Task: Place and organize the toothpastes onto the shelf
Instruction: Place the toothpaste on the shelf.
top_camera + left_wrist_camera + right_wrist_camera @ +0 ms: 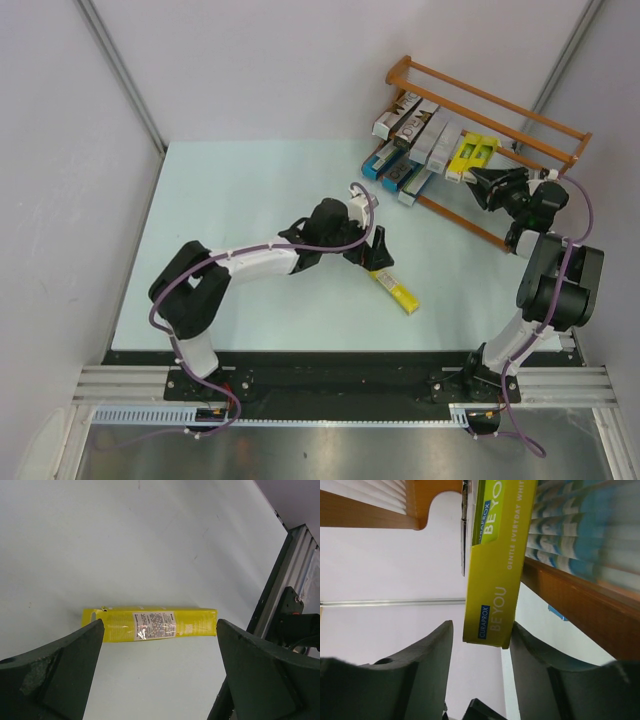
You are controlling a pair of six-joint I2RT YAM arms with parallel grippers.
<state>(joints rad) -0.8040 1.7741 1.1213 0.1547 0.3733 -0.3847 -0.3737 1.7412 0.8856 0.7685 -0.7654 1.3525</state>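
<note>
Your pale table sits between grey walls, with the shelf at its far right holding most toothpastes. The overhead shows nearly all of the loose yellow carton. The left wrist view shows it flat on the table under the wide-spread left gripper. In the right wrist view, the right gripper is loosely parted around the shelved yellow carton, with a gap on one side and a rail alongside.

The shelf was smooth brown wood. The yellow toothpaste box was shiny cardboard. The table looked smooth and matt.
</note>
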